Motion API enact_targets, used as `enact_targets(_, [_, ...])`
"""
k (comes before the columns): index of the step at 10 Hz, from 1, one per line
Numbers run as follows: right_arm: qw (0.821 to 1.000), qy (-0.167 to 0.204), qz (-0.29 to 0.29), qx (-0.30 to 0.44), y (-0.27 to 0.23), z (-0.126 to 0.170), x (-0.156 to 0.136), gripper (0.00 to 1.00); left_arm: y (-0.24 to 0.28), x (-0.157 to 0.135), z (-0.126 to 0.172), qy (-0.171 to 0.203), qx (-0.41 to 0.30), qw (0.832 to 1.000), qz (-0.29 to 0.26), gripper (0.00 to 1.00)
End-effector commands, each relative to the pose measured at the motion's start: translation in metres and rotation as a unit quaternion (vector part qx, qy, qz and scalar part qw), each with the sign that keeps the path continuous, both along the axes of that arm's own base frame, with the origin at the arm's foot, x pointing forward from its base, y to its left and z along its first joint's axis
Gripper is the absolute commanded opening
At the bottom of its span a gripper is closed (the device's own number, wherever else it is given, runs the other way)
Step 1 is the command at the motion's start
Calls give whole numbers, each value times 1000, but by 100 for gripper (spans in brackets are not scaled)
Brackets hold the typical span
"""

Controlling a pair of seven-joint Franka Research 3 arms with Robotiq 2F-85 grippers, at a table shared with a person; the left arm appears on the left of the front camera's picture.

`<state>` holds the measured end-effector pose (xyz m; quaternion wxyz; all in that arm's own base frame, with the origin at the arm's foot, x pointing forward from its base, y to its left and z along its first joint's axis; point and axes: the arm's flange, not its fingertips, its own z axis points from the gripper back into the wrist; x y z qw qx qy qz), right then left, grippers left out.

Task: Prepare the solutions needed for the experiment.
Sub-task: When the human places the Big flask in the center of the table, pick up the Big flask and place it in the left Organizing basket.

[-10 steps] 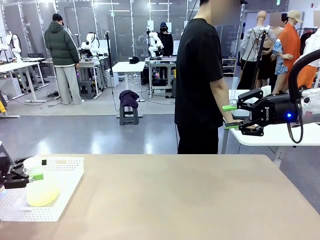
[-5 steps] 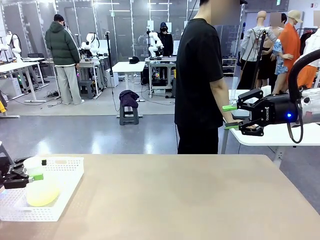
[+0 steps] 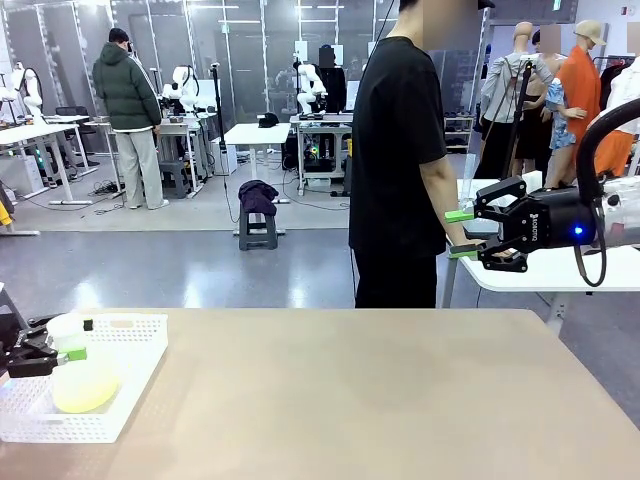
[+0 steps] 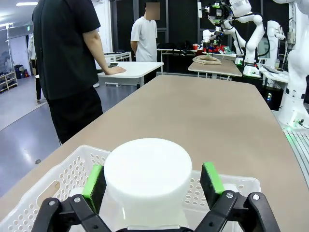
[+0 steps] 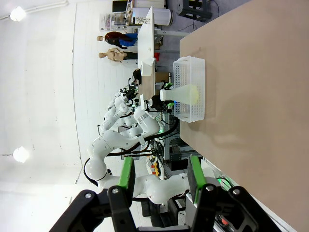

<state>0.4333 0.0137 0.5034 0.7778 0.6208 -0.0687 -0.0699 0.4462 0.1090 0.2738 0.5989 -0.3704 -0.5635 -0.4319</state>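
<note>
At the table's left end, a white perforated basket [image 3: 120, 385] is holding the frosted conical flask [image 3: 78, 372], which is standing upright with the pale yellow-green solutions [image 3: 84, 392] pooling in its wide base. The left gripper [image 3: 72, 340] is sitting around the flask's neck, its 2 jaws spread wide, the green pads [image 4: 94, 180] flanking the white top without visibly pressing it. The right gripper [image 3: 459, 234] is hanging high at the right, jaws partly apart, gripping nothing. A person [image 3: 398, 160] is standing beyond the tan table [image 3: 360, 400].
</note>
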Motion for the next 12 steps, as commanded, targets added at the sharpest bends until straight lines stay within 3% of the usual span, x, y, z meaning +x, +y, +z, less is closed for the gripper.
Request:
enact_targets(1, [1000, -2, 0, 3, 0, 1, 0, 57, -1, 0, 1, -3, 1, 1000, -1, 100])
enact_targets(5, [1000, -2, 0, 3, 0, 1, 0, 57, 31, -20, 14, -4, 54, 999, -9, 100])
enact_targets(8, [1000, -2, 0, 3, 0, 1, 0, 57, 61, -44, 33, -22, 54, 998, 28, 100])
enact_targets(10, [1000, -2, 0, 3, 0, 1, 0, 57, 75, -62, 65, -19, 31, 997, 63, 100])
enact_targets(12, [1000, -2, 0, 3, 0, 1, 0, 57, 80, -86, 113, 15, -12, 994, 110, 100])
